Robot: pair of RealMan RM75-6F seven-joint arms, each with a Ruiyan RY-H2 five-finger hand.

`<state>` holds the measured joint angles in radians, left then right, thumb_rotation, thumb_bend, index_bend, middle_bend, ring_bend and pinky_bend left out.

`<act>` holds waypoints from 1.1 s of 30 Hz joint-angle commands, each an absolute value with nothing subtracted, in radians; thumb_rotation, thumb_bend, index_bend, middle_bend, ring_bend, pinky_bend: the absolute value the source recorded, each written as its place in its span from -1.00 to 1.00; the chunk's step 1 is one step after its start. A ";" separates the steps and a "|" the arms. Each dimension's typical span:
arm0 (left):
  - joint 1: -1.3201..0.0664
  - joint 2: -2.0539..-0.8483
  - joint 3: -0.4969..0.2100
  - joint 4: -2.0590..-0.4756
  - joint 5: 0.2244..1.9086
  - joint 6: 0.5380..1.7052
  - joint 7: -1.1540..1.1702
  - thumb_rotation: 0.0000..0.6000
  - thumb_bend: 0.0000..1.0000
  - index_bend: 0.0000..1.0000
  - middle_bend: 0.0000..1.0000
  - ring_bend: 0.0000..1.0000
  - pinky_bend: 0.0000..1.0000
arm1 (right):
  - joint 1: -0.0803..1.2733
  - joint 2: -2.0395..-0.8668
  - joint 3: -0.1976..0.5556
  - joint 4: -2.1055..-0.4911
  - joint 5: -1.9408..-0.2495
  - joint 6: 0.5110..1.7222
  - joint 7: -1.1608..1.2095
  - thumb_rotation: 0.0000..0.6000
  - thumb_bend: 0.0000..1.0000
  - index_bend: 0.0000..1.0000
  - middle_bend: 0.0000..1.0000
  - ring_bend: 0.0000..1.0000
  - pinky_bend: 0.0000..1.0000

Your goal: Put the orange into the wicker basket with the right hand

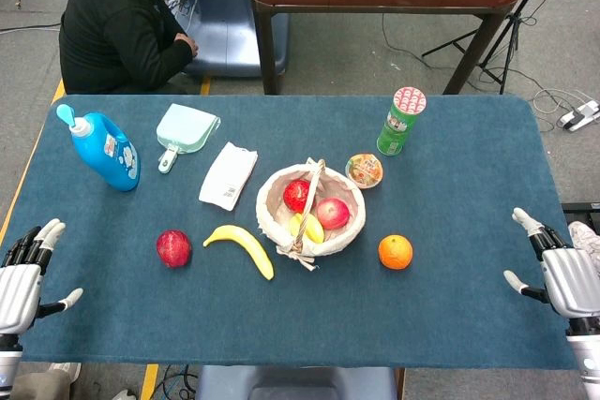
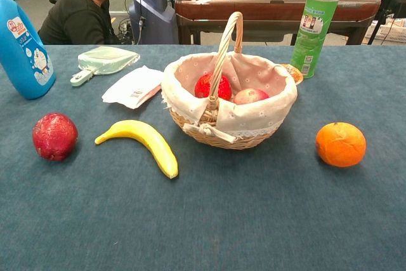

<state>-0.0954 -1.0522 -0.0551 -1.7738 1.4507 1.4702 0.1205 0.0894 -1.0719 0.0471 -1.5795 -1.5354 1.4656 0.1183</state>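
The orange [image 1: 396, 252] [image 2: 340, 144] lies on the blue table just right of the wicker basket [image 1: 278, 225] [image 2: 266, 128], not touching it. The basket is cloth-lined, has an upright handle, and holds a red fruit, a pinkish apple and something yellow. My right hand [image 1: 561, 272] rests at the table's right edge, fingers apart, holding nothing, well to the right of the orange. My left hand [image 1: 22, 274] sits at the left edge, also open and empty. Neither hand shows in the chest view.
A banana [image 1: 242, 247] and a dark red fruit [image 1: 173, 248] lie left of the basket. Behind are a blue detergent bottle [image 1: 101, 150], a dustpan [image 1: 185, 130], a white packet [image 1: 228, 175], a small cup [image 1: 364, 170] and a green can [image 1: 401, 121]. A person [image 1: 122, 25] sits beyond the table.
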 commanded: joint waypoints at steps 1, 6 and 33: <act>-0.094 -1.052 -0.055 -1.774 1.449 1.472 0.120 1.00 -0.66 -0.95 -1.00 -1.00 -0.83 | 0.088 -1.072 0.046 -1.579 -1.538 1.469 0.118 1.00 -0.67 -0.87 -0.61 -0.59 0.10; -0.091 -1.051 -0.054 -1.775 1.452 1.478 0.121 1.00 -0.66 -0.95 -1.00 -1.00 -0.83 | 0.086 -1.069 0.046 -1.579 -1.542 1.476 0.121 1.00 -0.67 -0.87 -0.61 -0.59 0.10; -0.082 -1.054 -0.053 -1.756 1.444 1.484 0.104 1.00 -0.66 -0.95 -1.00 -1.00 -0.83 | 0.304 -1.119 0.064 -1.674 -1.527 1.146 -0.048 1.00 -0.87 -0.75 -0.62 -0.60 -0.07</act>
<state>-0.0819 -1.0542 -0.0531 -1.7561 1.4437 1.4843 0.1044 0.2846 -1.1005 0.0528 -1.6832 -1.5389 1.1693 -0.0384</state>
